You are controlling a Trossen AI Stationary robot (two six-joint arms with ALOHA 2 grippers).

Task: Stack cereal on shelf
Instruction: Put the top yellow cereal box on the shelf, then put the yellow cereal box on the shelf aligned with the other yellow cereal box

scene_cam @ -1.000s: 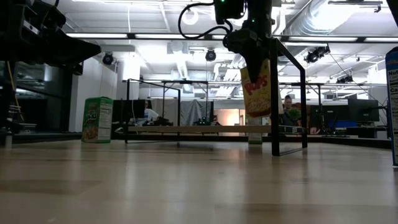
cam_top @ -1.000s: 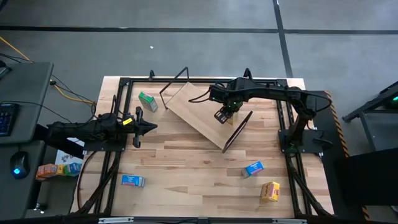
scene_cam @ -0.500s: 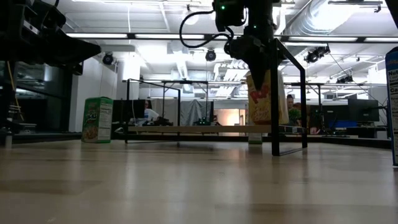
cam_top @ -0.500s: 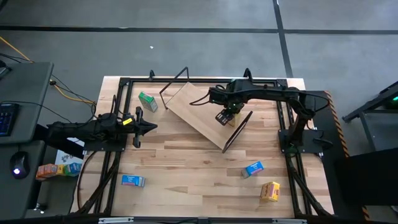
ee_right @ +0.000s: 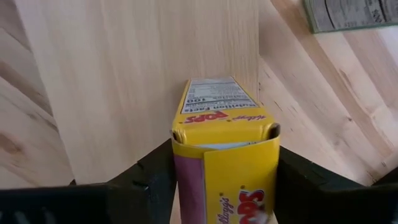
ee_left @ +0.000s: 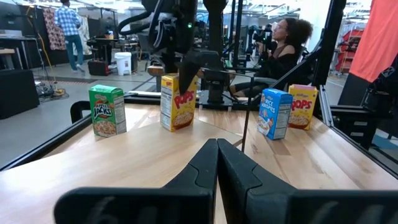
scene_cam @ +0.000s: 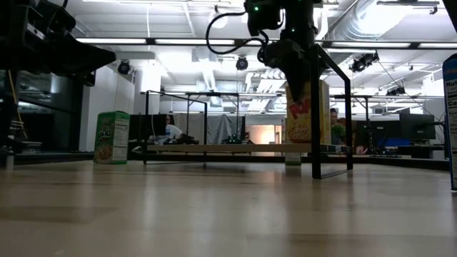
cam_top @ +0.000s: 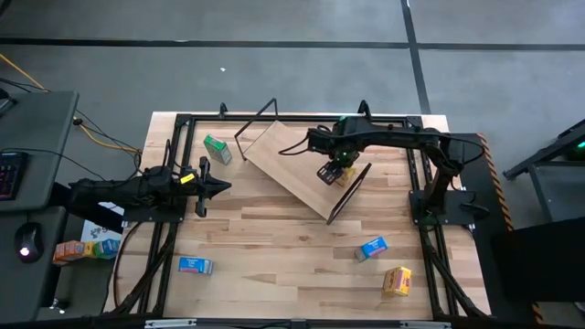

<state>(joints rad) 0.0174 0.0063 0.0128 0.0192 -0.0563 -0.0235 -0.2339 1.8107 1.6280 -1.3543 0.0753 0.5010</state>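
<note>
My right gripper (cam_top: 335, 173) hovers over the tilted light-wood shelf board (cam_top: 288, 164), shut on a yellow-orange cereal box (scene_cam: 308, 113). That box also shows in the left wrist view (ee_left: 175, 102). On the tabletop lie a green box (cam_top: 217, 149) near the board's far-left corner, a blue box (cam_top: 195, 266) near left, another blue box (cam_top: 372, 248) and a second yellow box (cam_top: 396, 281) near right. My left gripper (cam_top: 216, 187) is shut and waits at the table's left side, touching nothing. My right gripper pinches the yellow box at its upper end (ee_right: 224, 127), one finger (ee_right: 155, 174) on each broad face. It comes from above, pointing down. The box stands upright below the fingers, its bottom (ee_left: 174, 127) at the board's surface; I cannot tell whether it touches.
A black frame (cam_top: 183, 119) runs round the tabletop. The board's thin black wire frame (cam_top: 349, 190) stands up at its right edge, close beside my right gripper. Bare board lies left of the held box. People and furniture show in the room beyond.
My right gripper has come down toward the board and a little toward the near edge. The yellow box, tilted a second ago, now hangs upright and lower, close to the board. The left arm has kept still.
</note>
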